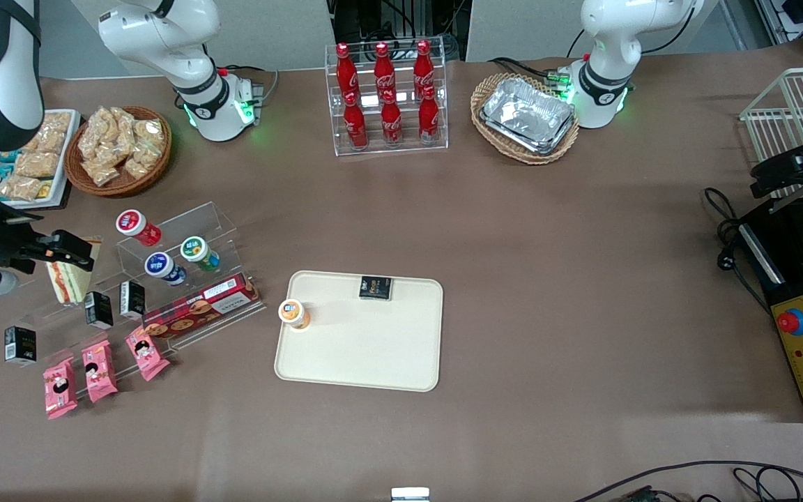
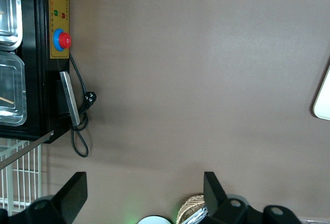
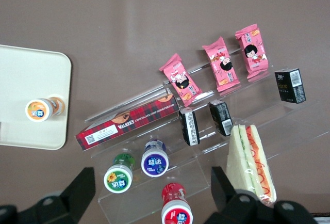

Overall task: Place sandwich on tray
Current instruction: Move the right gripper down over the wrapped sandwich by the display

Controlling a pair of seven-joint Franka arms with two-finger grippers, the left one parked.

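The hand, spread wide above the sandwich, is best lowered squarely so the bread faces are clamped gently.

The sandwich shows pale bread with red-orange and green filling along its cut edge. Just above it in the front view hangs the black gripper, fingers spread. Near the sandwich, the biscuit box is red tartan, and three snack packets are pink with a black-haired cartoon face. Toward the parked arm's end from the sandwich lies the plain cream-beige tray, carrying an orange-capped bottle and a small black box. The table is dull brown.
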